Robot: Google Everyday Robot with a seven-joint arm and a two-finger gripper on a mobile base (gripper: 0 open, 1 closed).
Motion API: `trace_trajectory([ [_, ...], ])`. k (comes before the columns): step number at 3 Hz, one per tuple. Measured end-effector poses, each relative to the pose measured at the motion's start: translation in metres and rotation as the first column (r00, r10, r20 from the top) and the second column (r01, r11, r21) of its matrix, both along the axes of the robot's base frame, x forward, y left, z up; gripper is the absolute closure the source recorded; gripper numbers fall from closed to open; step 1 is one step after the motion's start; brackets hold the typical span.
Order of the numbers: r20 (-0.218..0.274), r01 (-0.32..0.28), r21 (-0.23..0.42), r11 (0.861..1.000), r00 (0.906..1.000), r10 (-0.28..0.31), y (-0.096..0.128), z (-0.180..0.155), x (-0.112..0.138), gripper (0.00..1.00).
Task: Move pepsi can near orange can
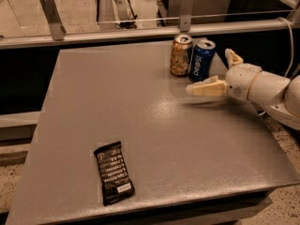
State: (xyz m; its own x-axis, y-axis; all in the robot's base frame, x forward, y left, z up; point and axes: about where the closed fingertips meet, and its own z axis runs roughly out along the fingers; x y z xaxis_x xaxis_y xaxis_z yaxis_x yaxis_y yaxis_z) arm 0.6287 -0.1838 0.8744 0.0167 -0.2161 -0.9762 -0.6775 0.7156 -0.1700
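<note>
Placing looks done: pepsi (201, 60) stands beside orange can (180, 55); pincer (219, 72), wide open, empty, just right, should retreat cleanly.

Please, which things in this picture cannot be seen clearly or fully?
Camera view:
1. The robot arm: cut off by the right edge, behind the open claw beside the pepsi can.
2. The black wrapper: its print is too small to read.
3. The orange can: mottled print, no brand readable; whether it touches the pepsi can is unclear.
</note>
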Motion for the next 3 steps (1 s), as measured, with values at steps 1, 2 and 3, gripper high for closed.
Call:
trace_trajectory([
  [1,0.006,0.006,-0.034,0.999,1.0,-0.005,-0.021,-0.002,-0.028,0.0],
  [2,0.049,0.019,-0.077,0.997,0.9987,-0.015,-0.065,-0.003,-0.073,0.0],
  [3,0.049,0.018,-0.077,0.997,0.9987,-0.015,-0.065,-0.003,-0.073,0.0],
])
